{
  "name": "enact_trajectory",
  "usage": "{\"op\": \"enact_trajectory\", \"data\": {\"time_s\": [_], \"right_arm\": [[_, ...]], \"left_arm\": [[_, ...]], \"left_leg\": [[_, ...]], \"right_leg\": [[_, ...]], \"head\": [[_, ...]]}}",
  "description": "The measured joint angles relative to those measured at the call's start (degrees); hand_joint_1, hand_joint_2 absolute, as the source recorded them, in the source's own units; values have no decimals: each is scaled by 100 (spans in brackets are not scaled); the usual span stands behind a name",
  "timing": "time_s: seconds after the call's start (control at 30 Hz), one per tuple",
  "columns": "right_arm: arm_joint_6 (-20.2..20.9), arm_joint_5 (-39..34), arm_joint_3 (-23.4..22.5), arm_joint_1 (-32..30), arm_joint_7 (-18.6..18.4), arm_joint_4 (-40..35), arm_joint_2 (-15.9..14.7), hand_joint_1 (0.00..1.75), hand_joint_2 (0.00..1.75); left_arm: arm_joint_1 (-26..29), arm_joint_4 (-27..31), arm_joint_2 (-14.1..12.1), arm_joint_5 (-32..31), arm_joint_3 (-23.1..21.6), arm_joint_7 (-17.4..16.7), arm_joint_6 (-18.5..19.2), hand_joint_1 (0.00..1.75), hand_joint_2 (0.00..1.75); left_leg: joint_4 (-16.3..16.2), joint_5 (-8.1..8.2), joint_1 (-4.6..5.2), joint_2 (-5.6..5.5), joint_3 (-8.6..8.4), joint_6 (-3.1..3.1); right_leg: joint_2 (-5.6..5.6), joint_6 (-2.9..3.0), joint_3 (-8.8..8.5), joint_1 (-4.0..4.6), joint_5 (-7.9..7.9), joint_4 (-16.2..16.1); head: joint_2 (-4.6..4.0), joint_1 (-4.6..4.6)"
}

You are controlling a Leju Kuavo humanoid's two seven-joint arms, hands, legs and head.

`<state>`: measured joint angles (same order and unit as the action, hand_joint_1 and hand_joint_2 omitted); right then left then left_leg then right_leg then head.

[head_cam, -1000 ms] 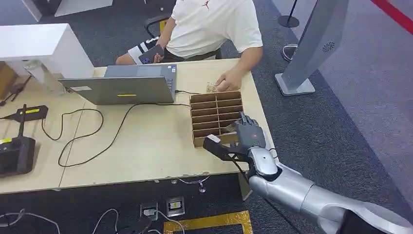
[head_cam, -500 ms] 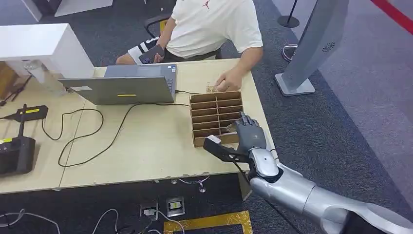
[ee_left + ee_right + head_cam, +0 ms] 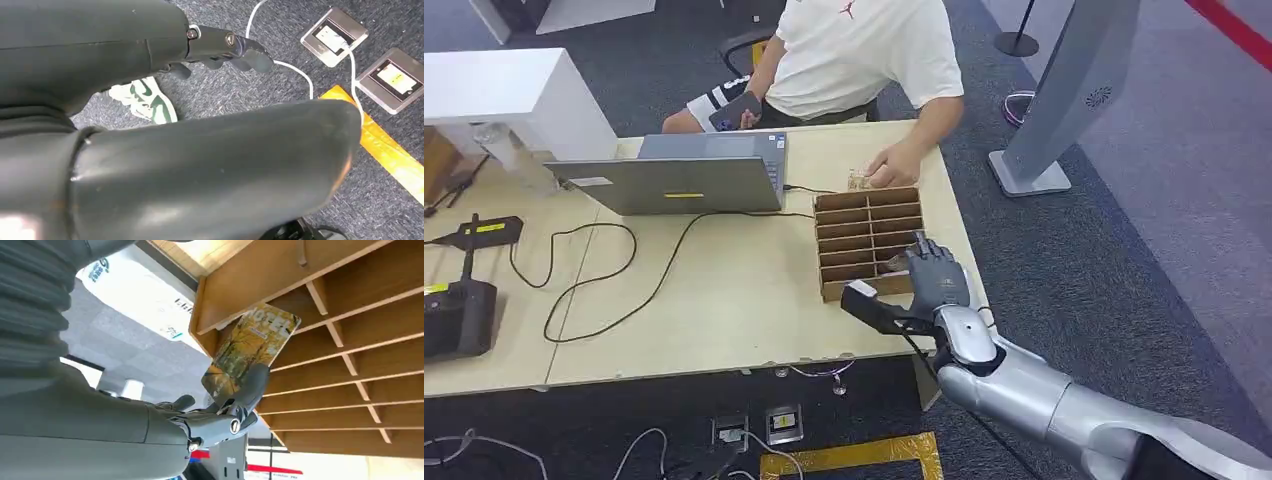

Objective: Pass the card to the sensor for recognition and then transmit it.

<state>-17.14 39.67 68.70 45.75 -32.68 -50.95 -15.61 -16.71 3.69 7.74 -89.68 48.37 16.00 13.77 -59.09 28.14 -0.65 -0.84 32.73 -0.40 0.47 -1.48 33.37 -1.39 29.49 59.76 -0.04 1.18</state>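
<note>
Touching card (image 3: 252, 347), seemingly, right hand (image 3: 220, 412)

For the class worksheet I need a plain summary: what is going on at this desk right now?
The robot's right hand reaches into the wooden slotted organizer on the desk, its fingers on a card with an autumn picture, at one of the slots. A seated person rests a hand just behind the organizer. The left hand hangs over the floor.

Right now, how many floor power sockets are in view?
2, possibly more hidden. In the head view, both sit on the carpet below the table's near edge: one socket beside the yellow tape, the other socket next to it, partly covered by cables.
</note>
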Motion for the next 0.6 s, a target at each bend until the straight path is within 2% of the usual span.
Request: {"op": "enact_trajectory", "data": {"time_s": [0.33, 0.6], "right_arm": [[-1097, 411, -105, 24, -50, -85, -9, 0, 175], [-1093, 533, -291, 90, -133, -387, -131, 0, 175]], "left_arm": [[0, 0, -2, 0, -2, 13, 0, 0, 0], [0, 0, -2, 0, -7, 13, 0, 0, 0]], "left_leg": [[0, 0, 0, 0, 0, 0], [0, 0, 0, 0, -1, 0]], "right_leg": [[0, 0, 0, 0, 0, 0], [1, 0, 0, 0, 0, 0]], "head": [[0, -2], [0, -2]]}}
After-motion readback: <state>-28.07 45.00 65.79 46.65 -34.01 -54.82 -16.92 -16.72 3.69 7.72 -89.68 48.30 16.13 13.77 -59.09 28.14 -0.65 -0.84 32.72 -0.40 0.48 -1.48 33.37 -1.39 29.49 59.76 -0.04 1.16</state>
